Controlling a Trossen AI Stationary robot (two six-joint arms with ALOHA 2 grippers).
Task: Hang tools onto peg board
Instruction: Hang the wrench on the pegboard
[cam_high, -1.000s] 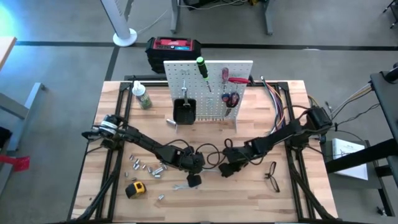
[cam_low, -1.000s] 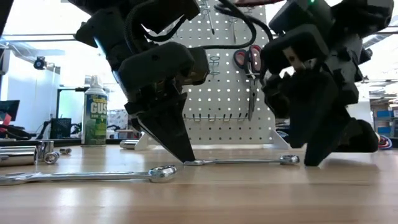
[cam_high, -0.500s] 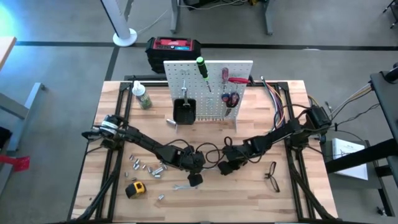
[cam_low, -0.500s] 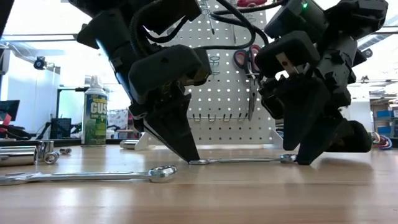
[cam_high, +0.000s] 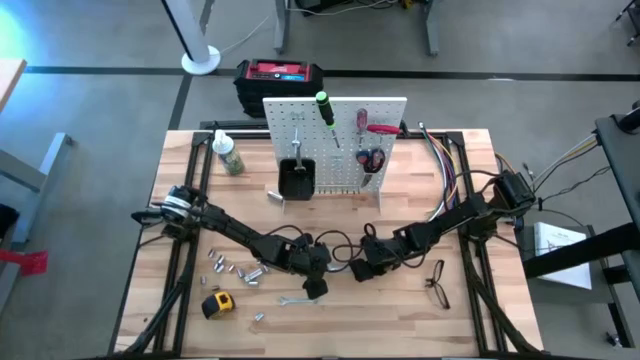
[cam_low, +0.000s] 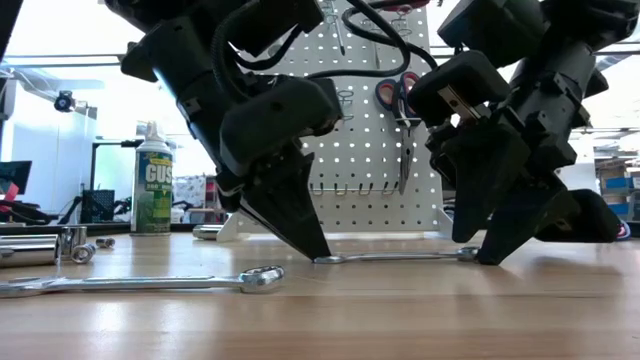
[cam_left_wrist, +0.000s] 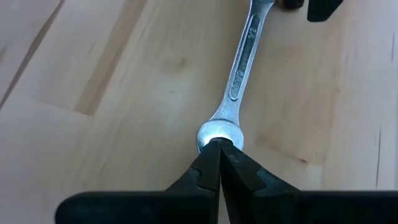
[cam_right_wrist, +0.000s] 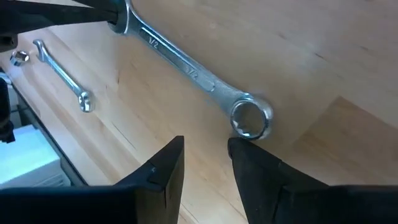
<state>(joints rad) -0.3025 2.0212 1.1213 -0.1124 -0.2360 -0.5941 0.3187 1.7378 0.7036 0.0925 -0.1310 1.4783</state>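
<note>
- High view: both arms meet at mid-desk (cam_high: 180, 330), in front of the peg board (cam_high: 335, 145), which carries screwdrivers and scissors.
- Low view: a wrench (cam_low: 395, 257) lies flat on the desk between the left gripper (cam_low: 312, 247) and right gripper (cam_low: 490, 250); a second wrench (cam_low: 140, 283) lies nearer the camera.
- Left wrist view: left jaws fully closed, tips touching the wrench's open end, gripping nothing.
- Right wrist view: right jaws narrowly parted, just beside the wrench's ring end.
</note>
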